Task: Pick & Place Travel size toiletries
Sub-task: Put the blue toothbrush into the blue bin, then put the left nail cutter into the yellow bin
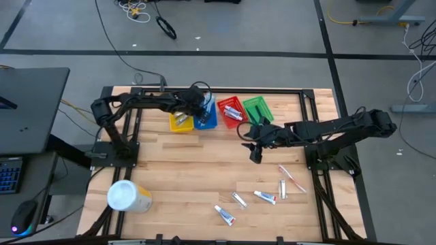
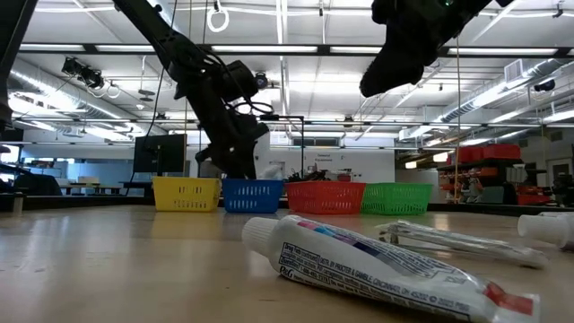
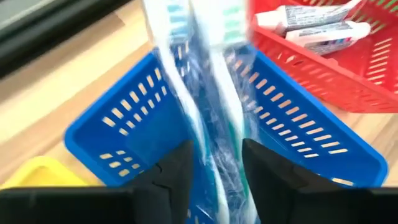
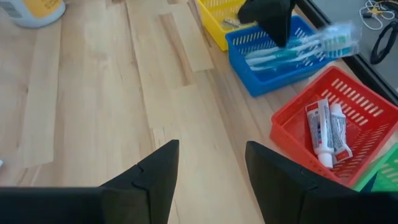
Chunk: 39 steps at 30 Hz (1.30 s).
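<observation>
Four baskets sit in a row at the table's (image 1: 170, 177) 12 o'clock edge in the high view: yellow basket (image 1: 180, 122), blue basket (image 1: 206, 117), red basket (image 1: 231, 111), green basket (image 1: 258, 109).

Left gripper (image 3: 214, 165) hangs over the blue basket, fingers opening on a packet of toothbrushes (image 3: 208, 93) that slants across the basket's rim; right wrist view shows the packet's far end poking past the rim toward the table's back edge.

Right gripper (image 4: 211, 168) hovers over bare wood at about 3 o'clock from table centre, jaws spread, holding nothing.

Two white tubes (image 4: 326, 134) already lie in the red basket. Five or so toiletries remain loose near 5 o'clock (image 1: 262, 197).

Judgement, step in hand: placing the toothbrushes. To do it well, tilt the packet along the basket's long axis and lower before letting go; a flat release risks it bridging the rim and tipping out. Keep the right arm clear.
</observation>
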Each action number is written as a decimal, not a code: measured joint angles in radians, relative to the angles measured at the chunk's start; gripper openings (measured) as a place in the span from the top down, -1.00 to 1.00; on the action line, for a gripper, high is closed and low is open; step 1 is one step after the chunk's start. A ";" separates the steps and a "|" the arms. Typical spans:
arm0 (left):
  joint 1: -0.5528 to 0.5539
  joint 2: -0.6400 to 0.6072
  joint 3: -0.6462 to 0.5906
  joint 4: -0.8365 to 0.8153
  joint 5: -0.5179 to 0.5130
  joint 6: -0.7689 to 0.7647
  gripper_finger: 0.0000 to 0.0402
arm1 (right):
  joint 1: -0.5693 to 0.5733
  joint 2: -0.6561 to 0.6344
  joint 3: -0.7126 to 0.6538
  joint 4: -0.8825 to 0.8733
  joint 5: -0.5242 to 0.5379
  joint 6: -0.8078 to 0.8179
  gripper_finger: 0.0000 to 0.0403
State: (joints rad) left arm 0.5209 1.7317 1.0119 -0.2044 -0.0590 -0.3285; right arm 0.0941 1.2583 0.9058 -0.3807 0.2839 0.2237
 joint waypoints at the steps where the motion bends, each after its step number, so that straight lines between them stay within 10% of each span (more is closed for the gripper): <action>1: 0.000 -0.008 0.000 -0.004 0.000 0.015 0.24 | 0.000 0.000 0.000 -0.011 -0.001 0.000 0.02; 11: -0.052 -0.212 0.000 -0.152 -0.001 0.052 0.16 | 0.011 0.002 0.000 -0.041 -0.131 0.099 0.02; 28: -0.720 -0.289 0.000 -0.024 -0.044 0.258 0.16 | 0.245 0.039 0.000 -0.042 -0.091 0.297 0.02; 39: -0.925 -0.290 0.000 0.103 -0.086 0.194 0.16 | 0.362 0.140 0.000 -0.029 -0.025 0.348 0.02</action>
State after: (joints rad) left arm -0.4044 1.4422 1.0119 -0.1011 -0.1455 -0.1346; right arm 0.4565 1.3978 0.9054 -0.4098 0.2592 0.5720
